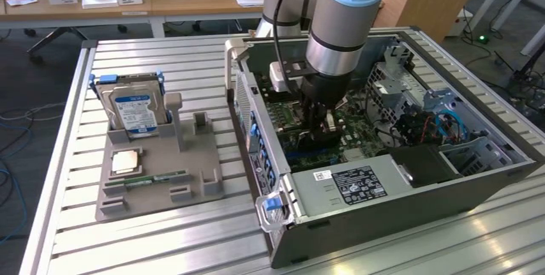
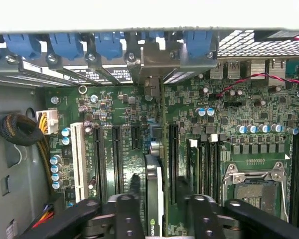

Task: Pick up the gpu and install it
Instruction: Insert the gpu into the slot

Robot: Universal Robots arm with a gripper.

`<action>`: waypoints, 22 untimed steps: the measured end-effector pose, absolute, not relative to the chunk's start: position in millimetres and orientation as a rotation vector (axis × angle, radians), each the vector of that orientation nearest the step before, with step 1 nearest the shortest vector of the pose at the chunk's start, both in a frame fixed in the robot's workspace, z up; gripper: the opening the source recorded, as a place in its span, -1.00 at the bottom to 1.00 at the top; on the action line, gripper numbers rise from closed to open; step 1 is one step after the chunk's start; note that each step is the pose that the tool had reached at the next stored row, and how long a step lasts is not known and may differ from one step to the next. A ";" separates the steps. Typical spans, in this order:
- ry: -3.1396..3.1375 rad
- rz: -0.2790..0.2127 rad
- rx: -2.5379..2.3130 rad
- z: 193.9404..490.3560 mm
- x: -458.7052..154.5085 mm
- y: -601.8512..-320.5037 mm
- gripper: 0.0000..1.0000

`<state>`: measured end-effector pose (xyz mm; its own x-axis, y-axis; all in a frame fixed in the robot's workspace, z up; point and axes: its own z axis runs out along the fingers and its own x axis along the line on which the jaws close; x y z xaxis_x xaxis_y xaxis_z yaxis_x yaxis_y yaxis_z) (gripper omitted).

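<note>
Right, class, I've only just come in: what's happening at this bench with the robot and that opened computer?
A single robot arm is reaching down into the open computer case on the slatted table. Its claw sits over the motherboard, its fingers either side of the gpu, which stands on edge among the expansion slots. Beside the case, a grey holder carries the hard drive and a memory stick.
</note>
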<state>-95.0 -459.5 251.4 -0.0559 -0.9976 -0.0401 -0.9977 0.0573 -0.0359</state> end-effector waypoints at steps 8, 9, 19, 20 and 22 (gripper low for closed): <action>2.243 0.005 -2.120 251.5 -95.0 -462.5 -0.08; 2.243 0.005 -2.119 251.5 -95.0 -462.9 -0.08; 2.239 0.015 -2.115 251.5 -95.0 -465.9 -0.08; 2.238 0.016 -2.115 251.5 -95.0 -465.9 -0.08; 2.238 0.016 -2.115 251.5 -95.0 -465.9 -0.08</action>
